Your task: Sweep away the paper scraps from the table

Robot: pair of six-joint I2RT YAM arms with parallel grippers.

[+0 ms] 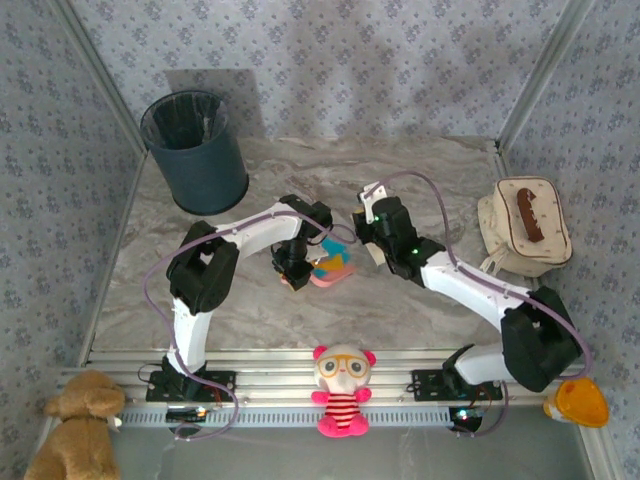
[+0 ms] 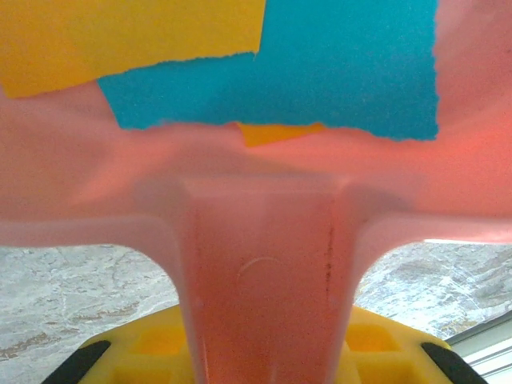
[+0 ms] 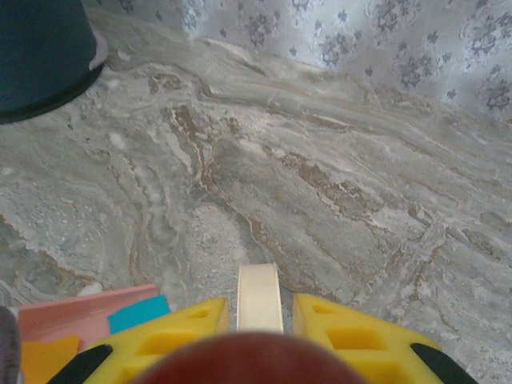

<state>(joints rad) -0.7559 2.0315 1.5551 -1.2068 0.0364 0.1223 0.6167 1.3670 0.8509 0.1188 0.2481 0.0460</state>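
Note:
A pink dustpan [image 1: 337, 277] sits mid-table [image 1: 400, 310] with orange and cyan paper scraps [image 1: 333, 262] lying in it. My left gripper [image 1: 293, 268] is shut on the dustpan's handle [image 2: 264, 272], which runs between the yellow fingers [image 2: 152, 344]. A large cyan scrap [image 2: 320, 72] and an orange one [image 2: 120, 32] rest in the pan. My right gripper [image 1: 368, 235] hovers just right of the pan, shut on a brush whose cream part [image 3: 259, 296] shows between its fingers. The pan's corner [image 3: 80, 316] with a cyan scrap [image 3: 138, 314] lies at the left of the right wrist view.
A dark blue bin [image 1: 195, 150] stands at the back left. At the right lies a beige bag [image 1: 525, 225]. A pink plush doll [image 1: 342, 390], a teddy bear [image 1: 75, 425] and an orange toy [image 1: 580, 403] sit along the front rail. Patterned walls enclose the table.

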